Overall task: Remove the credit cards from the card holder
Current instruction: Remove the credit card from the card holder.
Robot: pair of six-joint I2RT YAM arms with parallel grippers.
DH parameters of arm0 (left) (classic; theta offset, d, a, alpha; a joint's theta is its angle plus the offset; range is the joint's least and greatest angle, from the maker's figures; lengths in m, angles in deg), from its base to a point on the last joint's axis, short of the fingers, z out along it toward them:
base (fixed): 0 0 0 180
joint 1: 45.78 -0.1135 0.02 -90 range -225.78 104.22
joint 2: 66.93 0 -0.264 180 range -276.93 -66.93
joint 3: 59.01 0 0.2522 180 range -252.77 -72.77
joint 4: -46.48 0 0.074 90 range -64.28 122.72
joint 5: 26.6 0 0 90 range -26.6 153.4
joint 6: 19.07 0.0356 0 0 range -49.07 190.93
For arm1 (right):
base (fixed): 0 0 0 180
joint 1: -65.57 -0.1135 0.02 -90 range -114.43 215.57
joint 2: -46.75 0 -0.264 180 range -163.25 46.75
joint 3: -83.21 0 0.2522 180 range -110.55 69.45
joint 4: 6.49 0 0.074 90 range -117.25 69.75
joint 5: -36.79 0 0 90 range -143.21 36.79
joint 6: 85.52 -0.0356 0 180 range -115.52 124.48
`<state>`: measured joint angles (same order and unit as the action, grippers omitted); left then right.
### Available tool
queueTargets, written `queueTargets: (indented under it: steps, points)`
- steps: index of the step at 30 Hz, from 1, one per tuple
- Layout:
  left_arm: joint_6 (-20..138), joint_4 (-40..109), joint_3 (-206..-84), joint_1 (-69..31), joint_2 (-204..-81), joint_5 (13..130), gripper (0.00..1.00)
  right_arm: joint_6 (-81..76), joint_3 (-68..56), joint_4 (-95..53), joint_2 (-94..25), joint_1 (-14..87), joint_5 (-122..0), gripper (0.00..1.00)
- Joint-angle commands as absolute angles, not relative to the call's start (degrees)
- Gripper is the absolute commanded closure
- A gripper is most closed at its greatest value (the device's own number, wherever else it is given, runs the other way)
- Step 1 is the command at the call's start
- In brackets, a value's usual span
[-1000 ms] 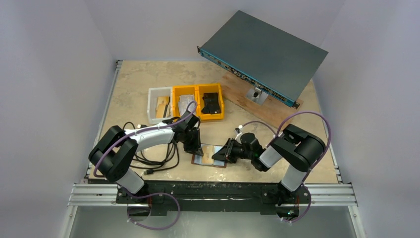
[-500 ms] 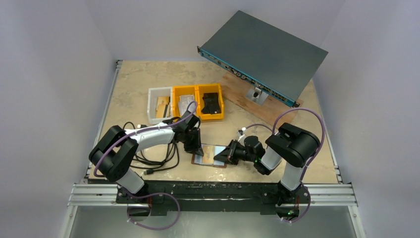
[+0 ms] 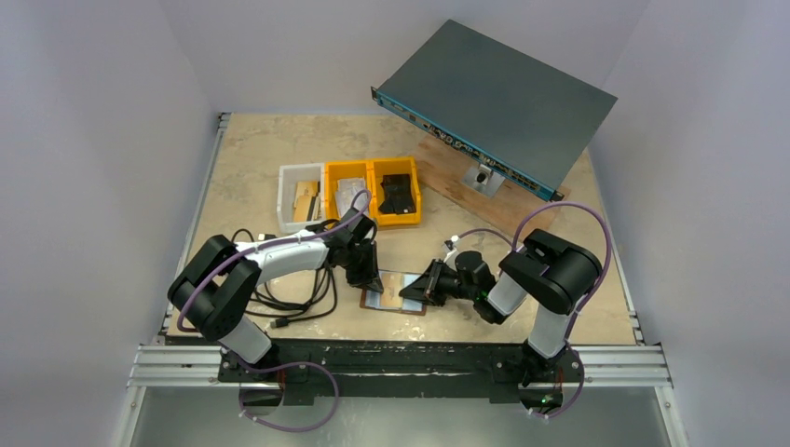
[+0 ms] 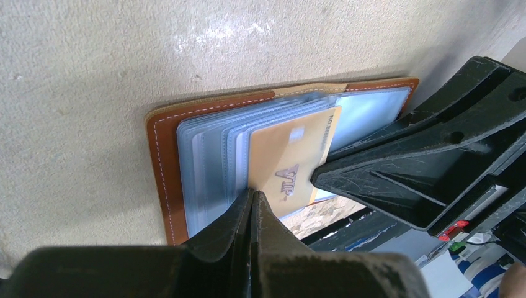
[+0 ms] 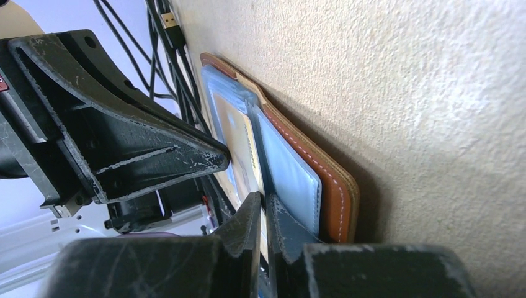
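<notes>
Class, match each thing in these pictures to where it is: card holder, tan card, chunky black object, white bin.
Things:
1. card holder
2. tan card
3. black object
4. white bin

Places:
A. in the right-hand yellow bin
B. leftmost in the row of bins
C. lying open on the table
D. among the clear pockets

Pairs: 1-C, 2-D, 3-A, 4-B
</notes>
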<state>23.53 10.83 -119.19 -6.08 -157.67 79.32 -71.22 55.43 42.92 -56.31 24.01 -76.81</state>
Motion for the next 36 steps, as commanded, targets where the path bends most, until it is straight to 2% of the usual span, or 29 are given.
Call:
queueTargets:
  steps: [1, 14, 31, 33, 36]
  points:
    - [24.56, 9.03, -117.42, -6.23, -160.97, 73.25, 1.0, -70.55, 55.65, 42.92, -56.14, 24.18, -76.67, 0.99]
    - [24.67, 8.51, -115.97, -7.67, -160.59, 71.86, 1.0, -68.4, 58.3, 34.97, -49.07, 24.3, -72.3, 1.0]
    - [24.53, 8.65, -115.05, -8.06, -159.88, 71.52, 1.0, -68.28, 59.82, 32.98, -47.34, 24.49, -71.17, 1.0]
    - [24.59, 8.72, -115.05, -8.04, -159.88, 71.61, 1.0, -67.57, 59.52, 32.22, -46.96, 24.48, -71.26, 0.96]
    - [24.6, 8.88, -115.05, -8.01, -159.92, 71.82, 1.0, -66.93, 58.24, 32.54, -48.24, 24.48, -72.16, 0.81]
